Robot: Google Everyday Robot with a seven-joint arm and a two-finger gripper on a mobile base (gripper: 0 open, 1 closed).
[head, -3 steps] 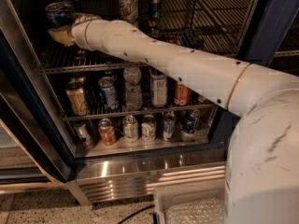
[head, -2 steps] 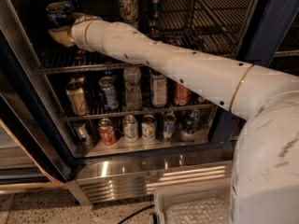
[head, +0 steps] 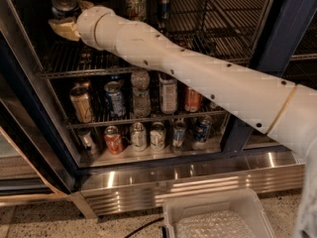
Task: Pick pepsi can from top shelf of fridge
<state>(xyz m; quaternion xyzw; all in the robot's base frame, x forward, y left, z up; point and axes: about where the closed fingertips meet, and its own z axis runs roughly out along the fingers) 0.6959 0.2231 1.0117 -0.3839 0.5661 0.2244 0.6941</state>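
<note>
The fridge (head: 292, 24) stands open, with a dark navy frame. My gripper (head: 69, 18) reaches to the far left of the top shelf (head: 198, 48), a silver wire rack. It is closed around the pepsi can (head: 64, 1), dark with a shiny silver top; one beige finger (head: 60, 29) shows below the can and the other to its right. My white arm (head: 198, 78) runs across the fridge from the lower right. The can's lower body is hidden by the gripper.
A bottle (head: 134, 1) and a slim dark can (head: 163, 1) stand on the top shelf right of the gripper. The lower racks (head: 141, 95) hold several cans and bottles. A ribbed steel base (head: 188, 182) runs below, and a white bin (head: 218, 217) sits on the floor.
The gripper, the wrist and the can have risen slightly at the left end of the top shelf. Everything else in the fridge is unchanged.
</note>
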